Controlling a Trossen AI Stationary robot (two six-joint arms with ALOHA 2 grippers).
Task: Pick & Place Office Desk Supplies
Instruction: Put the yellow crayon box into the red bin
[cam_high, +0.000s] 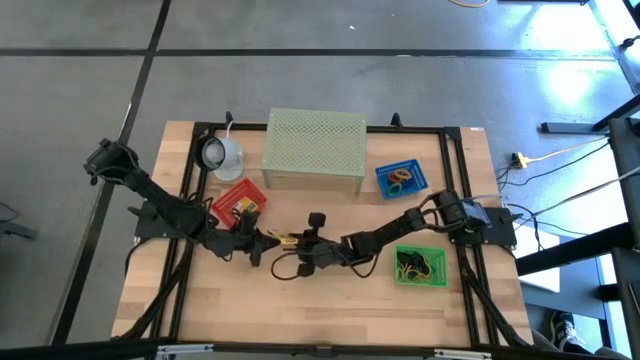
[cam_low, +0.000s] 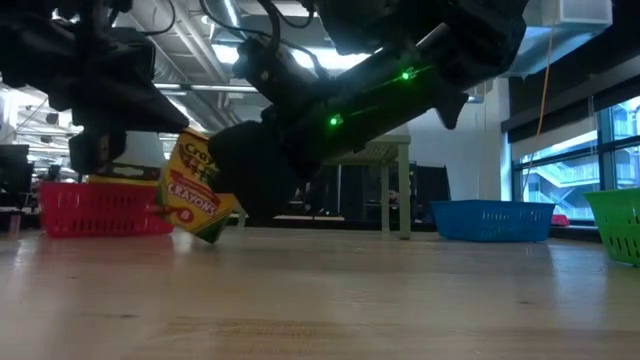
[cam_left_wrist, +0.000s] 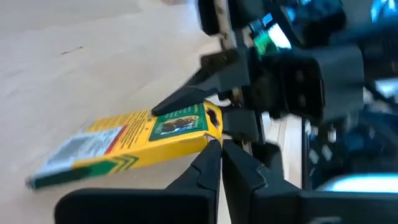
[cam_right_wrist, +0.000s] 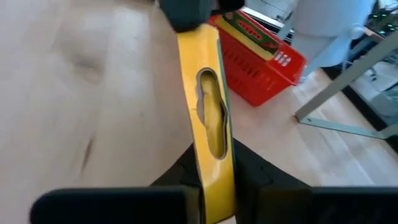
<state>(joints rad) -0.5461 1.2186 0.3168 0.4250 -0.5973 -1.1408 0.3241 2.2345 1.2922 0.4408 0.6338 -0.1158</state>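
A yellow crayon box (cam_high: 283, 238) lies between both grippers at the middle of the table. In the low view the crayon box (cam_low: 195, 190) is tilted, with its lower corner at the tabletop. My left gripper (cam_left_wrist: 219, 149) comes from the table's left and is shut at one corner of the box's end. My right gripper (cam_right_wrist: 214, 186) comes from the right and is shut on the other corner of the same end, the one with an oval opening (cam_right_wrist: 211, 115). Loops and clips show only inside the baskets. My left gripper meets the box at the lower corner of its printed end (cam_left_wrist: 213, 138), only at the fingertips, coming level from the table's left; I cannot tell how much card lies between the fingers. My right gripper pinches the box's narrow end face between its two fingers (cam_right_wrist: 211, 168), level from the table's right, fingers across the thin side. The box is tilted, its far end down toward the table.
A red basket (cam_high: 238, 200) holding more crayon boxes is behind the left arm. A pale green perforated stand (cam_high: 313, 148) and a white round object (cam_high: 220, 155) sit toward the far edge. A blue basket (cam_high: 400, 178) and a green basket (cam_high: 420, 265) sit to the right.
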